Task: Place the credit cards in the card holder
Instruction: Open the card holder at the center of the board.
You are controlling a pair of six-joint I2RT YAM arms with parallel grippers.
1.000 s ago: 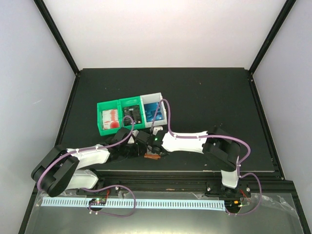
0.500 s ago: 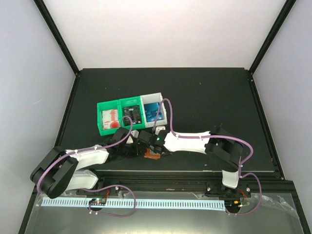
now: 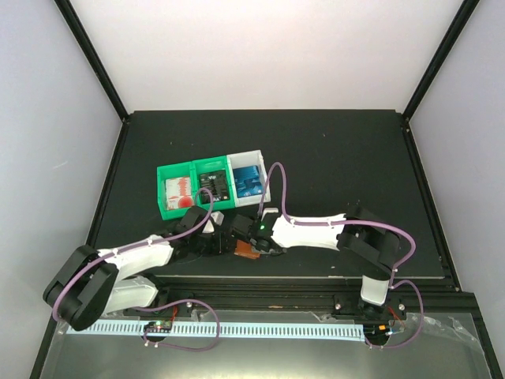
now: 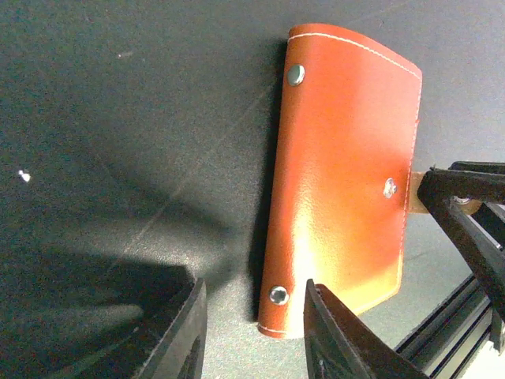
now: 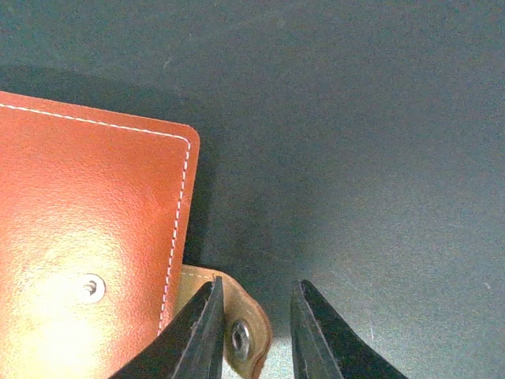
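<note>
Two grippers crowd the card holder (image 3: 246, 253), so the top view shows only a brown sliver of it. It lies closed and flat on the table (image 3: 331, 158). Left gripper (image 4: 252, 343) jaws parted, straddling a holder corner; contact hard to tell. Right gripper (image 5: 254, 335) jaws slightly parted around the snap tab (image 5: 241, 339), which is cut off at the frame bottom; no clear pinch. Credit cards sit beyond the holder: red-and-white card (image 3: 179, 192) and black card (image 3: 213, 183) in green bins (image 3: 160, 193), blue card (image 3: 250, 180) in white bin (image 3: 245, 155). Card print unreadable.
</note>
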